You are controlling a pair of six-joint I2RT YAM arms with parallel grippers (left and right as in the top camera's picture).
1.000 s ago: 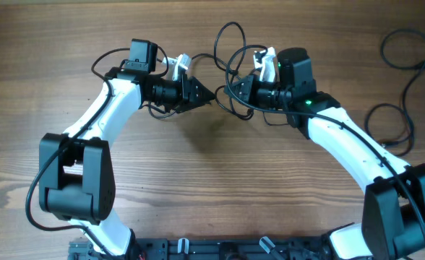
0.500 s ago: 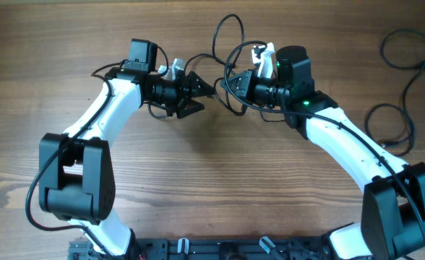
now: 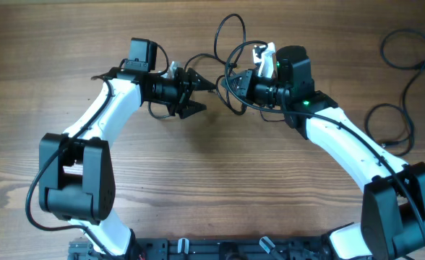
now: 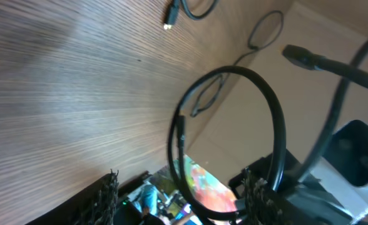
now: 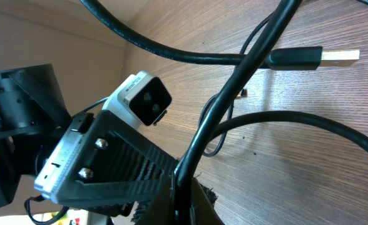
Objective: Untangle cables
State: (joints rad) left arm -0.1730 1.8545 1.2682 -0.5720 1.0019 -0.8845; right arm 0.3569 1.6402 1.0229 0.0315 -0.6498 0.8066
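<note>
Left gripper: jaws spread wide, nothing clamped; a loop is framed between them, judged ready for regrasping.
Right gripper: closed on one strand, anchoring the tangle.
Cables: looped at upper centre of the table.
</note>
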